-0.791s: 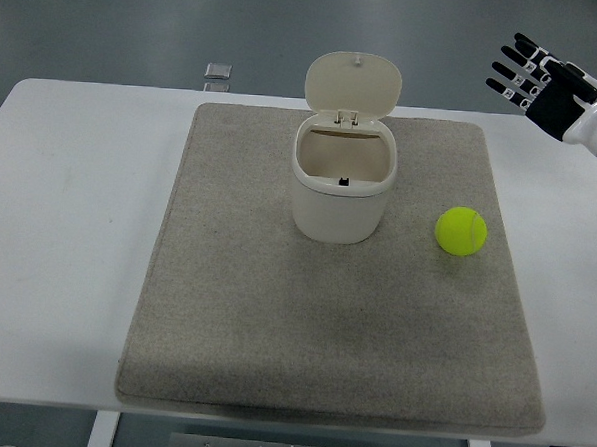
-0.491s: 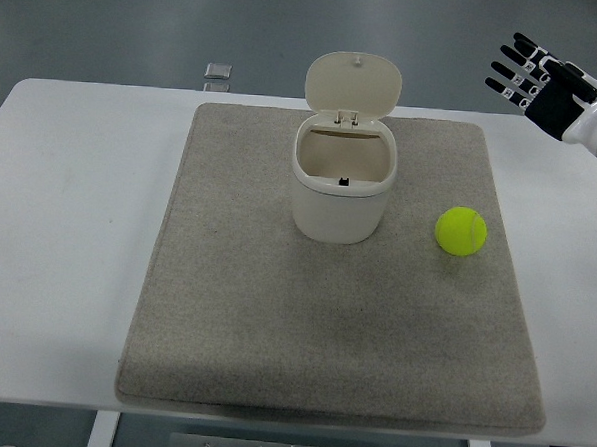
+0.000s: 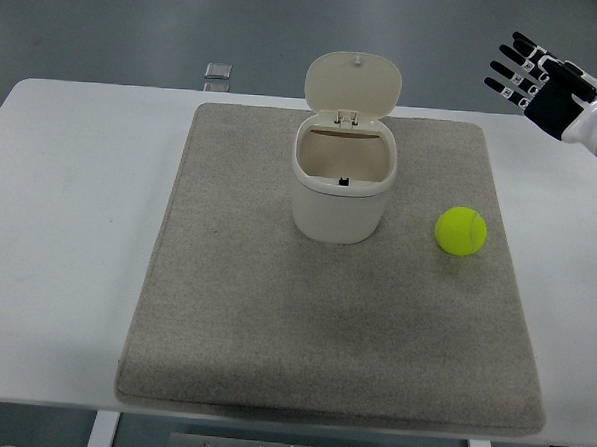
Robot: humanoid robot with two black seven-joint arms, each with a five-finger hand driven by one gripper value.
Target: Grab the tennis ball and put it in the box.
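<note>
Tennis ball (image 3: 461, 231) on the mat (image 3: 243, 331), right of the open-lidded box (image 3: 342, 191).
Right robot hand (image 3: 542, 84) hovers spread wide, empty.

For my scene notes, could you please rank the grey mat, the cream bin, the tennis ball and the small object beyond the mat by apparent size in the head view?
1. Grey fabric mat
2. Cream plastic lidded bin
3. Yellow-green tennis ball
4. Small grey square object, farther away, so unsure.

Lab-like space: bare grey floor (image 3: 109, 23), white table (image 3: 68, 221), test mat (image 3: 273, 322).
</note>
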